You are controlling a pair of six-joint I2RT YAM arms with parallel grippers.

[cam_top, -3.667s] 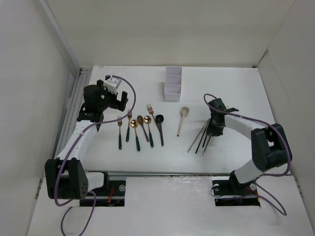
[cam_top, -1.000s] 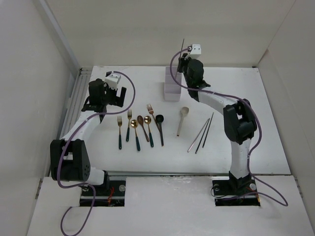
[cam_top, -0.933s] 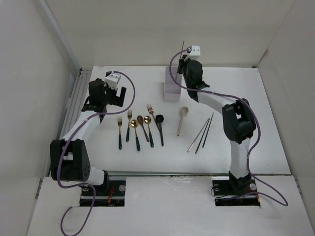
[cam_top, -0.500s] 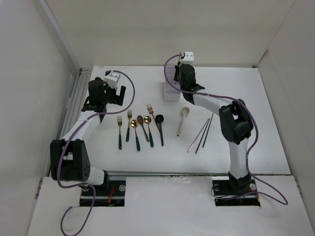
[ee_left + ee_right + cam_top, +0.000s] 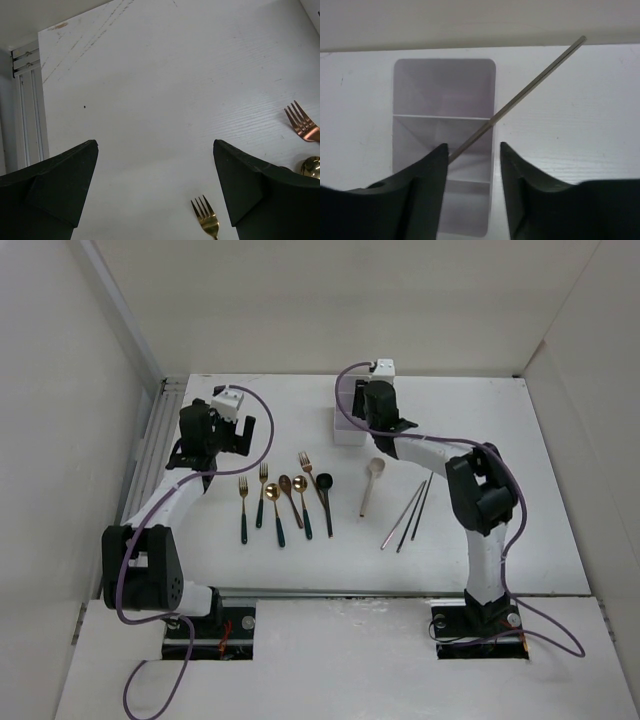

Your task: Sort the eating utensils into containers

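As the right gripper (image 5: 472, 148) hangs over the white organizer (image 5: 420, 85), its jaws stand parted far wider than the stick. One grey chopstick (image 5: 535, 75) slants away from the jaws and crosses the middle compartment's rim. Its low end is hidden beside one finger, so I cannot tell whether it touches the floor. Left gripper (image 5: 155, 150): spread wide above the table (image 5: 150, 75), near a gold fork (image 5: 206, 220).

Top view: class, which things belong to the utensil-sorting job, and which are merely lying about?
Job:
- forks
- spoons
- chopsticks on the table
- one chopstick slanting across the organizer

Not the job:
- purple cables on the arms
- rail along the table's left edge
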